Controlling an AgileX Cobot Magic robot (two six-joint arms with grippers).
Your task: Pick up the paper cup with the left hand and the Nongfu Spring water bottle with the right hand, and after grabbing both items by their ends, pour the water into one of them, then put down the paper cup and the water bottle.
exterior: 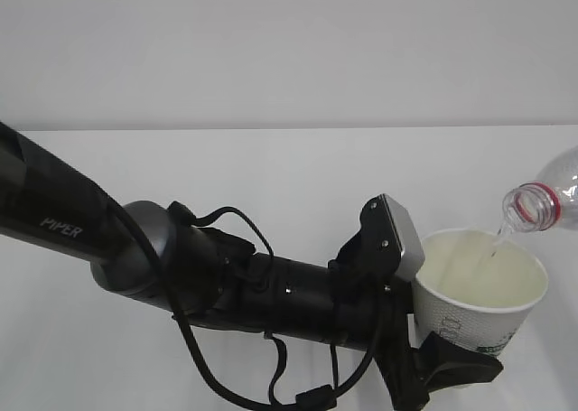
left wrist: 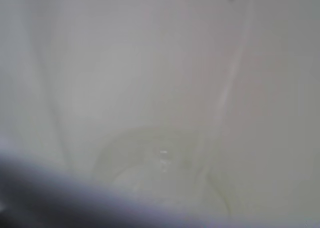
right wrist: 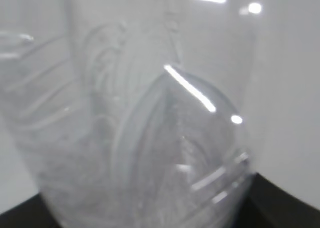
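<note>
My left gripper (exterior: 454,359) is shut on the paper cup (exterior: 470,316), which stands upright at the lower right of the exterior view; one black finger (exterior: 462,364) crosses its lower side. The Nongfu Spring water bottle (exterior: 553,190) is tipped in from the upper right, its open mouth with the red neck ring just above the cup's rim. A thin stream of water (exterior: 495,245) runs from it into the cup. The left wrist view is filled by the blurred cup wall (left wrist: 165,87). The clear ribbed bottle (right wrist: 150,128) fills the right wrist view, with my right gripper (right wrist: 150,218) shut on it; only dark corners of it show.
The black left arm (exterior: 271,289) lettered PIPER, with looping cables and a grey plate (exterior: 405,235), stretches from the left edge to the cup. A white tabletop (exterior: 289,176) lies beneath, with a plain pale wall behind it.
</note>
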